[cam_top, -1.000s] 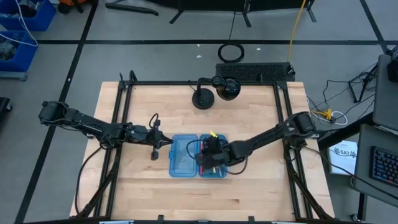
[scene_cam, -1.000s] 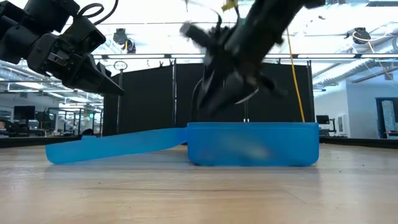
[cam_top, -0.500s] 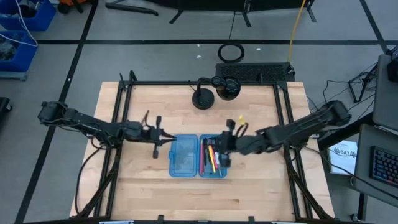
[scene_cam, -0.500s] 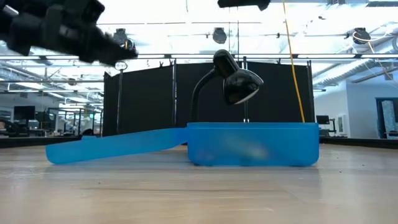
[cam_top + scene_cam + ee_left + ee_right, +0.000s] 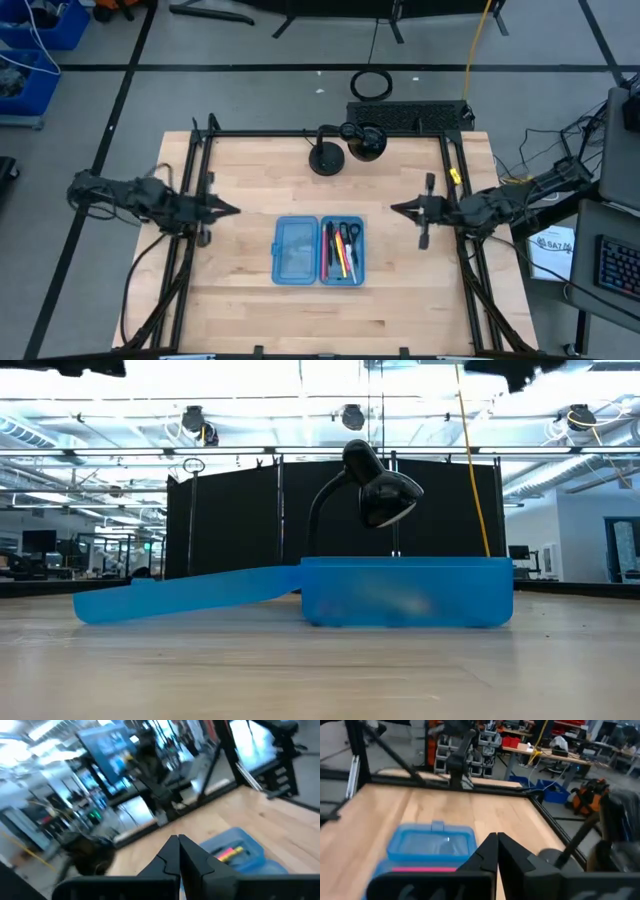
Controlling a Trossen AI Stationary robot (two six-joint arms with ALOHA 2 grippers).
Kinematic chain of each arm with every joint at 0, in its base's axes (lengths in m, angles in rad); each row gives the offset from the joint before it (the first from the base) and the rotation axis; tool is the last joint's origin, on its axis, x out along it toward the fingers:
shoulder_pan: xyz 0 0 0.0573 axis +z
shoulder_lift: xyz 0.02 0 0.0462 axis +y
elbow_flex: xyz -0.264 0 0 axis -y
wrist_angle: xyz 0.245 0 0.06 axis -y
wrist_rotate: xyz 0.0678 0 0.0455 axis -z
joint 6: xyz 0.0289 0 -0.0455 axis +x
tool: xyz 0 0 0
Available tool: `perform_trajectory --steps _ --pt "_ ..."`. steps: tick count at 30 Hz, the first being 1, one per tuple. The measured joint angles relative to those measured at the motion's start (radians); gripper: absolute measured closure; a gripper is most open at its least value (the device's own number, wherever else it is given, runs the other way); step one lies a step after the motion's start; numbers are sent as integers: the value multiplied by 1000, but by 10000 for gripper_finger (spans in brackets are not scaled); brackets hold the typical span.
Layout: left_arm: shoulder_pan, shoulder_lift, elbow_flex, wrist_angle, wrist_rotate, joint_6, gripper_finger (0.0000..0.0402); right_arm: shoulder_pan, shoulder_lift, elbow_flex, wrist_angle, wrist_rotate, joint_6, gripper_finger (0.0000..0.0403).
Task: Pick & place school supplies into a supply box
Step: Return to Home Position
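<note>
The blue supply box (image 5: 319, 250) lies open at the table's middle, its lid half (image 5: 296, 250) flat beside the deeper half (image 5: 405, 591). The school supplies (image 5: 342, 250), pink, orange, yellow and black pens with small scissors, rest inside the deeper right half. My left gripper (image 5: 230, 210) hangs shut over the table left of the box, pointing at it. My right gripper (image 5: 396, 209) hangs shut to the box's right, also pointing at it. Both wrist views show shut fingers, left (image 5: 177, 847) and right (image 5: 495, 845), with the box farther ahead (image 5: 235, 854) (image 5: 431, 842).
A black desk lamp stands near the far edge, base (image 5: 326, 159) on the table and head (image 5: 385, 495) behind the box. Black frame rails (image 5: 190, 200) run along the table's left and right sides. Bare wood lies in front of the box.
My right gripper has drawn back from over the box's deeper half toward the table's right edge and risen out of the low view. My left gripper has pulled away from the lid half toward the left edge and also risen. The box and supplies have stayed put.
</note>
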Motion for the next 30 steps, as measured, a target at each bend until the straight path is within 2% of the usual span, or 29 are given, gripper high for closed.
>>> perform_trajectory --steps 4,6,9,17,21,25,30 --pt "12 -164 -37 -56 35 28 399 -12 -135 -135 1 -4 -64 402" --pt "24 -218 -47 -81 91 14 399 -23 -182 -188 20 -19 -90 402" --pt "38 -259 -63 -65 191 1 400 -44 -253 -263 60 -103 -115 402" --pt "97 -234 -176 14 236 -99 400 -115 -386 -375 151 -137 -65 403" --pt "118 -237 -255 126 247 -121 401 -131 -438 -418 187 -178 -61 403" --pt "145 -237 -334 201 253 -127 401 -169 -512 -470 224 -158 -49 403" --pt "213 -237 -416 301 333 -177 401 -251 -598 -515 222 -188 -13 403"
